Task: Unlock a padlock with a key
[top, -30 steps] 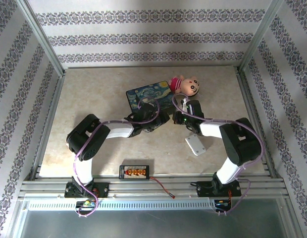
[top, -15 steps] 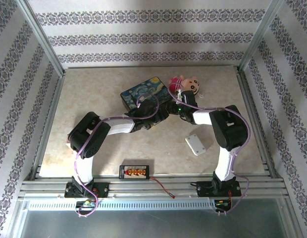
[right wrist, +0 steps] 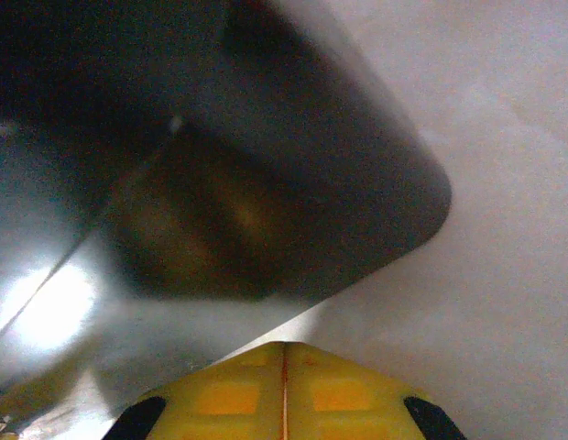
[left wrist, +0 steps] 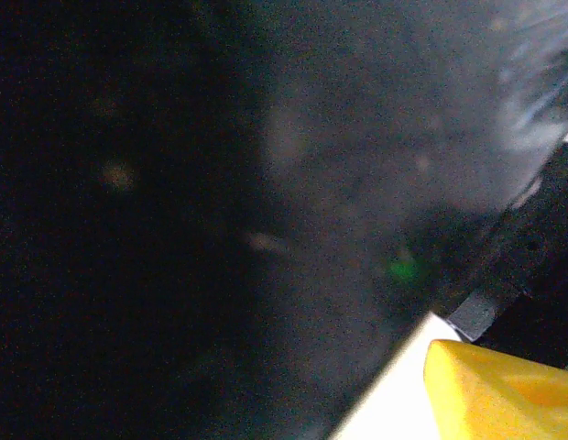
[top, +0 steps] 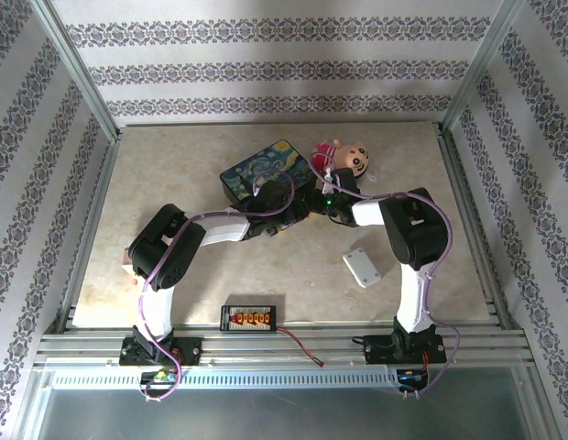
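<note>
Both grippers meet at the table's middle, just in front of the starry-painted box. In the top view the left gripper and the right gripper are almost touching. The right wrist view has my right gripper with its yellow fingers pressed together and nothing visible between them; a dark blurred mass lies close ahead. The left wrist view is dark, with one yellow finger at the lower right corner and a green light. The padlock and the key are hidden.
A pink plush doll lies right of the box, close behind the right gripper. A white plastic block sits nearer on the right. A connector board and a red-black wire lie at the front edge.
The right arm has swung left and forward until its gripper meets the left one. The painted box has been shifted and turned to the back left. The left arm has edged forward.
</note>
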